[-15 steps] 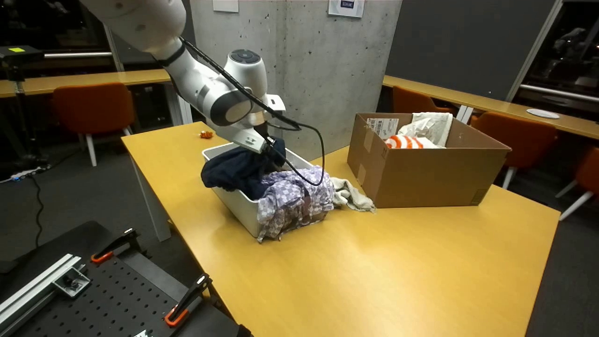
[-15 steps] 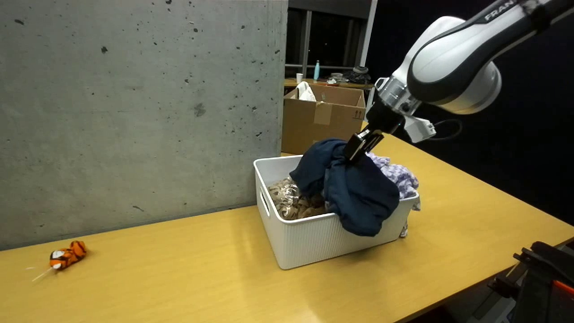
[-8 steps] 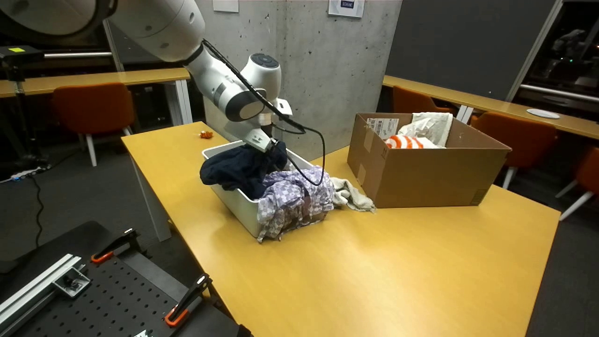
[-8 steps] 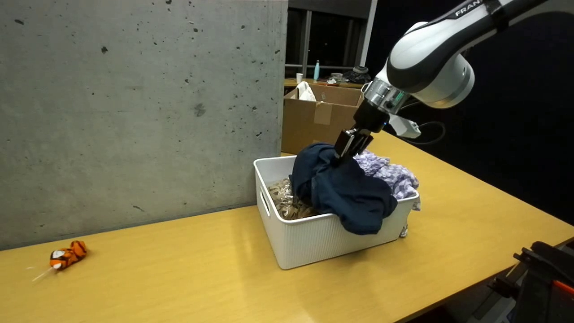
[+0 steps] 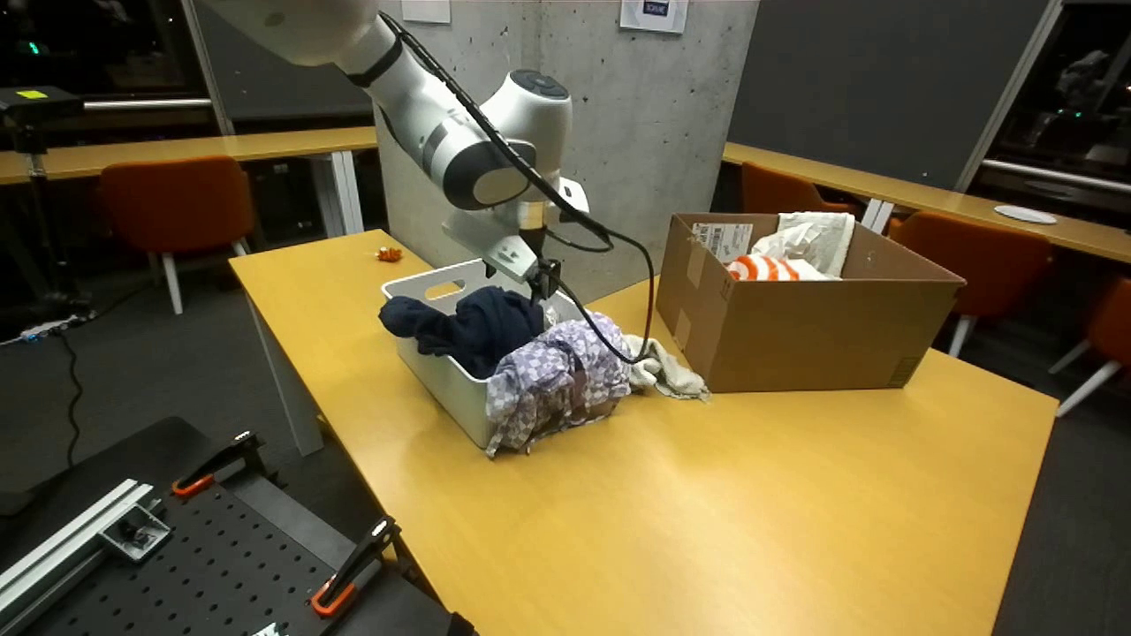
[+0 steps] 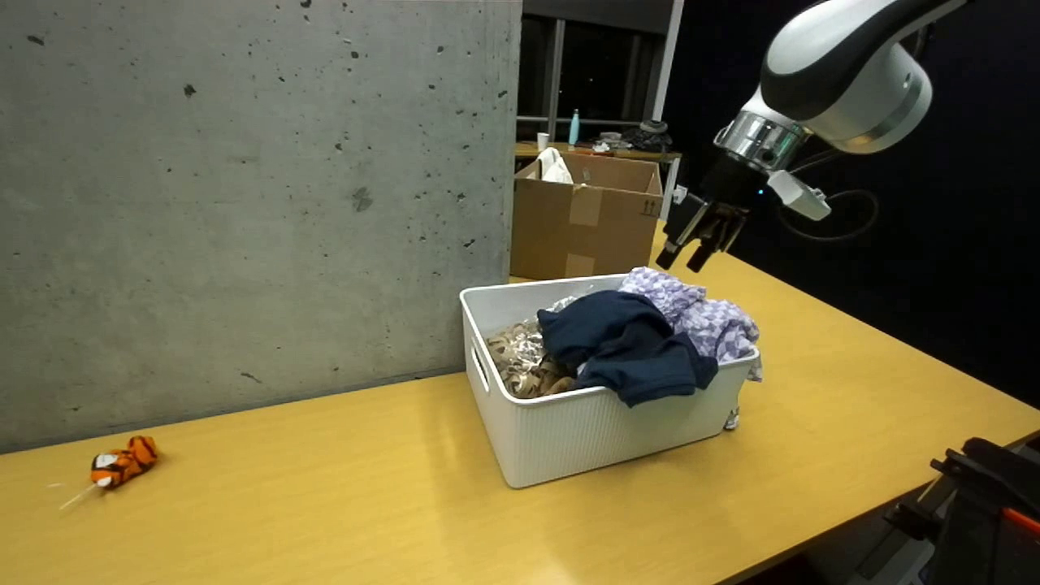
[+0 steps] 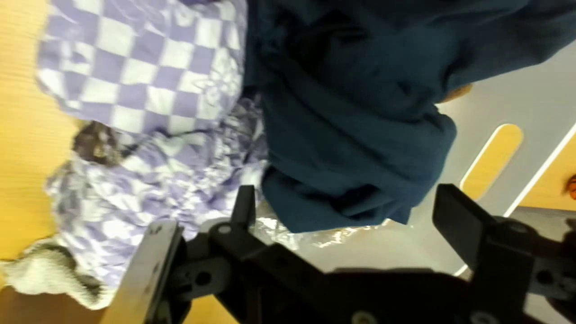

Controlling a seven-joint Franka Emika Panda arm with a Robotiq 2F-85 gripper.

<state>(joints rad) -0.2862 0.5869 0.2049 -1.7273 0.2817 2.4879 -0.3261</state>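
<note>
2 black fingers (image 7: 243, 207) stood wide apart in the wrist view, nothing gripped between them: the gripper (image 7: 344, 193) was empty. Ahead of their tips lay the navy garment (image 7: 351, 135), bunched in the white tub (image 7: 504, 103), with the purple checked cloth (image 7: 148, 85) beside it. No crisp long axis could be made out in the heap; no lettering showed on either.

In an exterior view, just 1 arm (image 6: 873, 97) was present, its fingertips hanging above the checked cloth and apart from it. From them the garment lay lower and toward the picture's left; its longer run seemed to slant across the tub and over the near rim. Next to it was a brown patterned bundle (image 6: 512, 349). Small up-arrows (image 6: 648, 208) were printed on the cardboard box (image 6: 544, 227) behind.

In an exterior view, the garment (image 5: 495, 322) lay to the picture's left of the gripper, 1 end over the tub's wall; whether the tips cleared it could not be told from there. A pale label (image 5: 722, 237) on the box carried print too small to read. On the concrete wall (image 5: 636, 132), 1 sheet (image 5: 656, 12), cropped at the top, bore a dark block with blurred lettering, perhaps "SCAN ME".
</note>
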